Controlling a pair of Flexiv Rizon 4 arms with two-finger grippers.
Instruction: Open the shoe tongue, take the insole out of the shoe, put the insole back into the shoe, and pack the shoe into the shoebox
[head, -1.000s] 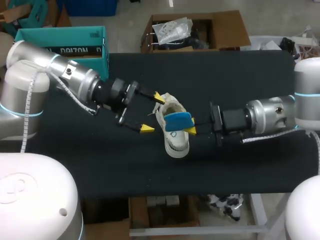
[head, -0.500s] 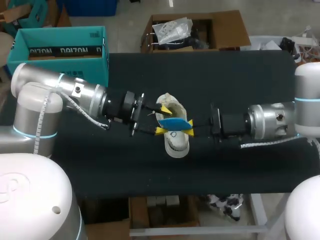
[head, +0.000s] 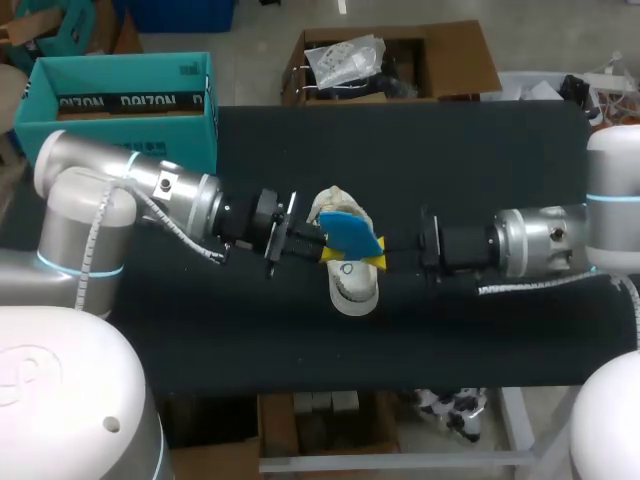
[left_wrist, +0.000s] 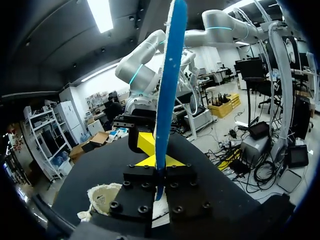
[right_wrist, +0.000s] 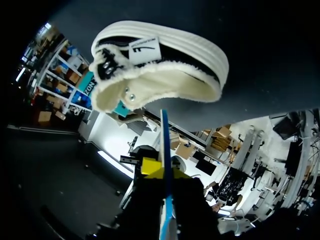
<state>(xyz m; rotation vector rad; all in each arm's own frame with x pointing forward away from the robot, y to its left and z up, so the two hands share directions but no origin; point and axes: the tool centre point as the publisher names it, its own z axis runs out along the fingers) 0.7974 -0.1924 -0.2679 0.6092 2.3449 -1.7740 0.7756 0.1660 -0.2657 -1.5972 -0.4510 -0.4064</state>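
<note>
Insole (head: 351, 232), thin and blue, above cream slip-on shoe (head: 353, 290)

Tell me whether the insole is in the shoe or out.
Out. The blue insole is held above the shoe, clamped by the left gripper and the right gripper.

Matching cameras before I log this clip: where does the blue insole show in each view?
Head view: insole over the shoe, between left gripper and right gripper, both shut on it.
Left wrist view: insole edge-on, upright in the left gripper.
Right wrist view: insole a thin edge in the right gripper, shoe ahead.
Shared landmark: the cream shoe.
</note>
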